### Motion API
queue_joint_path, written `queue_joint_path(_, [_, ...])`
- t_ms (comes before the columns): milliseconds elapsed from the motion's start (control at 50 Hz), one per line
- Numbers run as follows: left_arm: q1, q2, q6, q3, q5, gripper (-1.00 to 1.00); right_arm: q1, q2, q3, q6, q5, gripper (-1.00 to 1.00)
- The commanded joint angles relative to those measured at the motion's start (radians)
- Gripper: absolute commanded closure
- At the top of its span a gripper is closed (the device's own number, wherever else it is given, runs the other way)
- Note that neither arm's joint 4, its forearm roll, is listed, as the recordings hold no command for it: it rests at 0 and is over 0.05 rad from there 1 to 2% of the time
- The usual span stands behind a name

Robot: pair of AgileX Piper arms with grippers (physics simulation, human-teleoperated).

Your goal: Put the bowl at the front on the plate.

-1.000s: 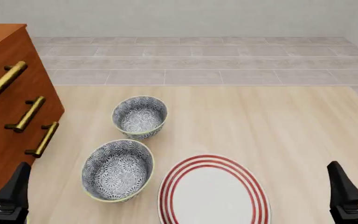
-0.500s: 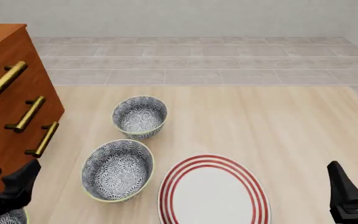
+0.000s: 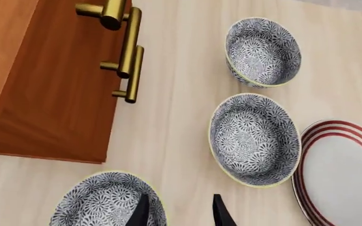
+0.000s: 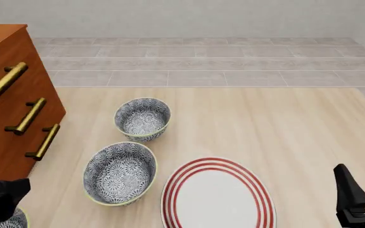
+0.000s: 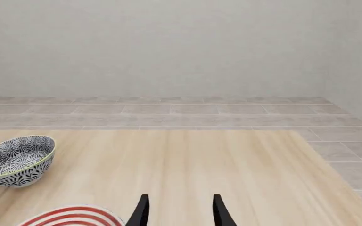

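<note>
The left gripper [image 3: 179, 212] is held spread just over the near-left bowl [image 3: 105, 201], nothing gripped, while the plate [image 4: 217, 194] sits right of it.

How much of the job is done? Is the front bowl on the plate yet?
Not yet. Nothing is moved: the plate is bare. In hand: the left gripper is open, one finger over the front bowl's rim, not gripping it. The right gripper waits, open. Left to do: grab the bowl, lift it and set it on the plate.
</note>
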Motion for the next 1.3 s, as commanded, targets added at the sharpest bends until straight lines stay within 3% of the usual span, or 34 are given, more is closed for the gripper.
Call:
queue_joint_path(20, [0.012,0.014,-0.034,-0.025,0.116,-1.00,0.000,-0.006,0.002,0.000,0.003,-1.00])
queue_joint_path(380, [0.039,0.094,-0.118,0.138,-0.062,-1.00,0.000,-0.005,0.002,0.000,0.003,-1.00])
queue_joint_path(1300, [0.131,0.266,-0.118,0.322,-0.326,-1.00,0.000,-0.005,0.002,0.000,0.003,-1.00])
